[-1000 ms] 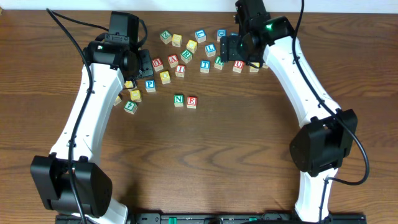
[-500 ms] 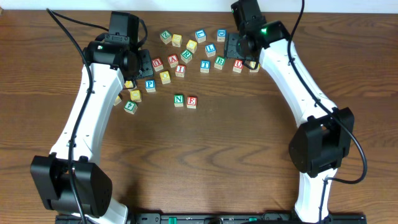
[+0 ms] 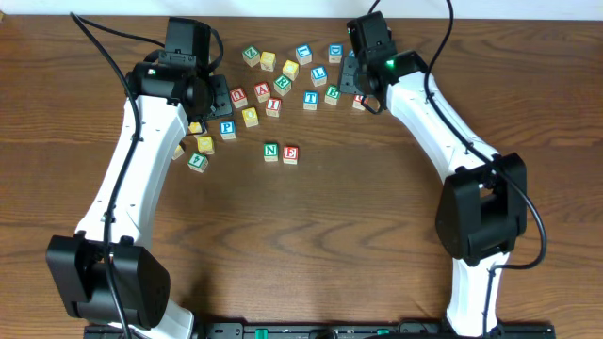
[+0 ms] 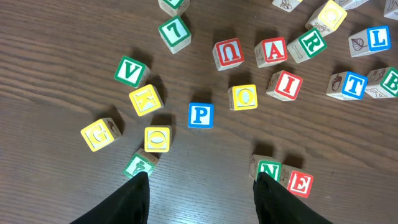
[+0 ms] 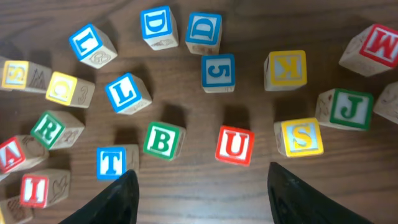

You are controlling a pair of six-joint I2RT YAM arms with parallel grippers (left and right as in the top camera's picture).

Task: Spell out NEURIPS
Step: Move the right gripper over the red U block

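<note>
- Table (image 3: 311,235): brown wood, with lettered blocks scattered along its far side
- N block (image 3: 271,151) and E block (image 3: 290,153): side by side on the table, N towards the left arm, set apart from the scatter and nearer the middle; the left wrist view shows them touching or almost so
- Left gripper (image 4: 202,178): jaws wide apart, holding nothing; the blue P block (image 4: 201,115) lies on the table ahead of the gap, and the N and E blocks sit by the right-hand fingertip
- Right gripper (image 5: 202,174): jaws wide apart, holding nothing, over the far right cluster
- U block (image 5: 234,145): red letter, flat on the table, ahead of the gap between the right fingers and touching neither
- S block (image 5: 301,137): yellow, near the U on its right in the wrist view
- B block (image 5: 163,140): green, near the U on the opposite side, with the blue T block (image 5: 111,162) just beyond it
- R block (image 5: 48,129) and I block (image 5: 34,190): green and red, at the left edge of the right wrist view, well apart from the U
</note>
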